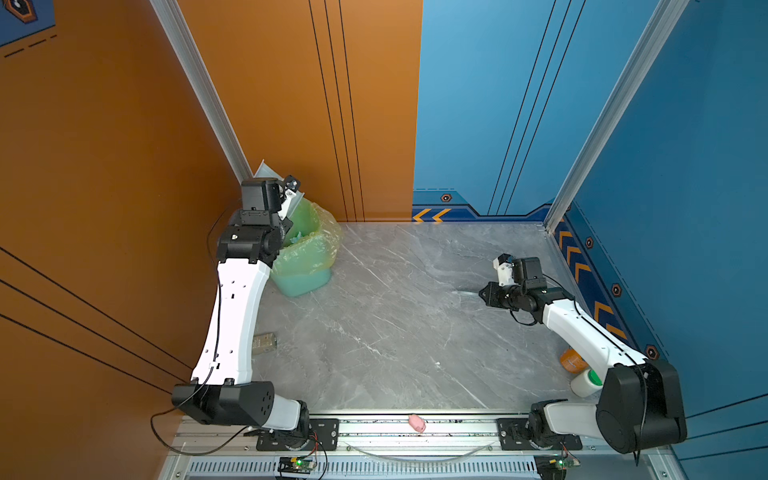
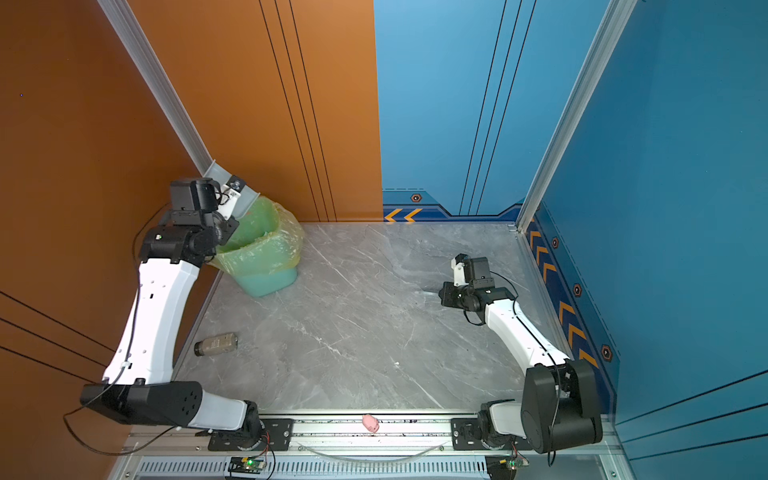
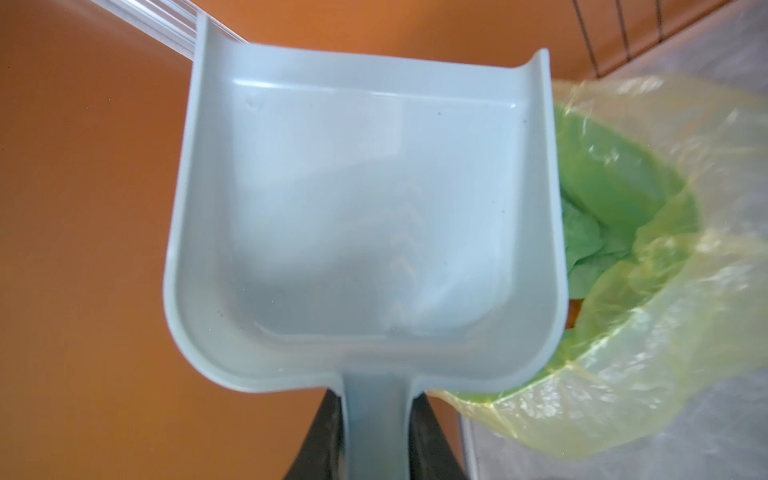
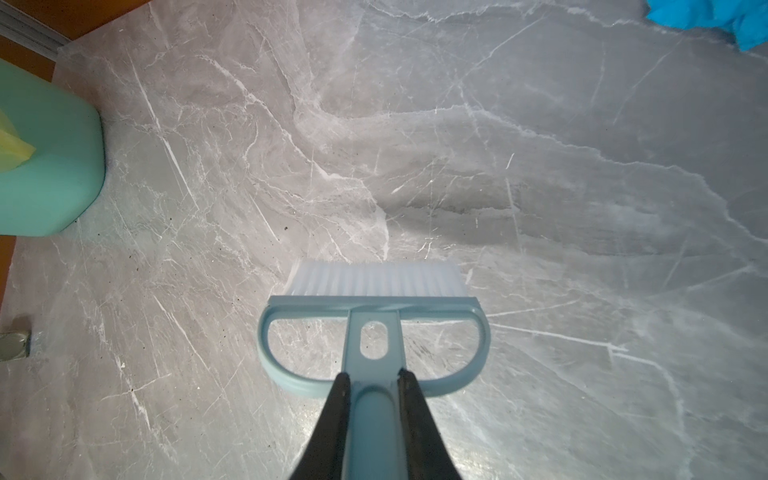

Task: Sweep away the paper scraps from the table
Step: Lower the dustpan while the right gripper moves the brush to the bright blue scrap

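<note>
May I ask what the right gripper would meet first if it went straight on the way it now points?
Probably the bare table: the right gripper, shut on the brush, angles down at it with nothing between; the gap is unclear.

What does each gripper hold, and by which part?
Left gripper holds the dustpan by its handle; right gripper holds the brush by its handle.

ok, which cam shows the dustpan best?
Left wrist: the dustpan fills the frame, inside empty, at the lined bin. Both top views catch only a corner behind the left arm. Right wrist doesn't show it.
</note>
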You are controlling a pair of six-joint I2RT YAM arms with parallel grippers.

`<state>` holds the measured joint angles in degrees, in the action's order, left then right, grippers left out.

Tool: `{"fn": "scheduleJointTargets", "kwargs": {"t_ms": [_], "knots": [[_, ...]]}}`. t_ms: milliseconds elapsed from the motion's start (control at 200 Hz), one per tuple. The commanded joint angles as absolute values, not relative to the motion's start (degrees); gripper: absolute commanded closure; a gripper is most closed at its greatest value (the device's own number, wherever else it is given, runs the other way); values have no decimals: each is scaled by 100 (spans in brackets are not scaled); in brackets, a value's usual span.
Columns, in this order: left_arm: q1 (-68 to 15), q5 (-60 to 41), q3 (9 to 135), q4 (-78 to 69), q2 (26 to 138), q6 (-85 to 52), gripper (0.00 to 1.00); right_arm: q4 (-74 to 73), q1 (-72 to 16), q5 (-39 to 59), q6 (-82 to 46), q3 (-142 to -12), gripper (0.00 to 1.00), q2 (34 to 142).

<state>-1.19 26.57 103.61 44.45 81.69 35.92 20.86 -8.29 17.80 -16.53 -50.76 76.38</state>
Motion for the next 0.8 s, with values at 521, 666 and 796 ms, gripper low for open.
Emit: {"fn": "scheduleJointTargets", "kwargs": {"t_ms": [521,666,796], "knots": [[-1400,475,8659,2474,7269,1311,100,2107,-119,1344,-1784,-6015,100,7881],[-1889,408,7954,1845,7264,1136,100,2090,21,1306,-1844,-6113,100,7943],[-2232,431,7736,1775,7432,1002,100,2028,112,1103,-1906,-6157,100,7982]]}}
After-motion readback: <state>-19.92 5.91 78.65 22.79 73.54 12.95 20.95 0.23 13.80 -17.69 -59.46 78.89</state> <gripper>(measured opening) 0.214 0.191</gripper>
